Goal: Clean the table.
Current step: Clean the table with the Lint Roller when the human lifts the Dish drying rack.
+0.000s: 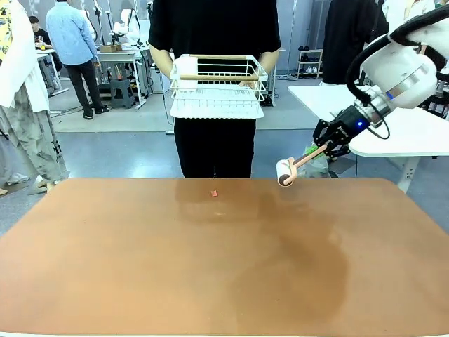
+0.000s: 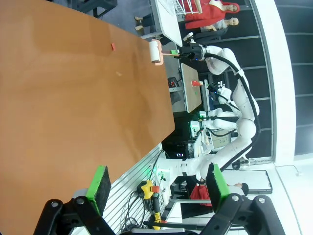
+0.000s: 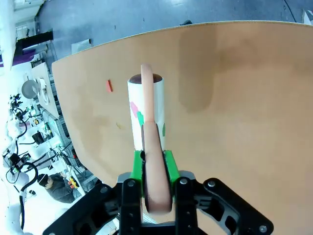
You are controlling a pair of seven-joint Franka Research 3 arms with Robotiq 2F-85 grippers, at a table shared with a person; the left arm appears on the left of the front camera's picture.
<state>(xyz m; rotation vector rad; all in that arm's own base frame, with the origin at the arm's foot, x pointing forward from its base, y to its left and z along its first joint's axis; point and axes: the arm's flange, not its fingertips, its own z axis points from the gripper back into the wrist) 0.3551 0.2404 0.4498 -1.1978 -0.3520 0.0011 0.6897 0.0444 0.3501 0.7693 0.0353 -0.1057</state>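
Took in the table [image 1: 140, 267] first: terracotta top spread across the front view, bare but for litter toward its far edge. Noted a person beyond that edge, holding a white wire basket [image 1: 217, 88] at waist height, well clear of the top. Found the right hand [image 1: 328, 146] clamped on the peach handle of a lint roller [image 1: 286, 172], with the roll poised by the far edge, right of centre; could not tell whether it touched the top. Found the left hand [image 2: 157, 185] spread wide and empty near the table's near edge. Spotted a red scrap [image 1: 215, 192] at the far middle, well apart from the roll, and a paler fleck [image 3: 119, 126] just nearer.

Judged the step as bringing the roller in. Reckoned the next move calls for laying the roll flat and running it leftward over the scrap. Judged the way open, with only bare top to cross.
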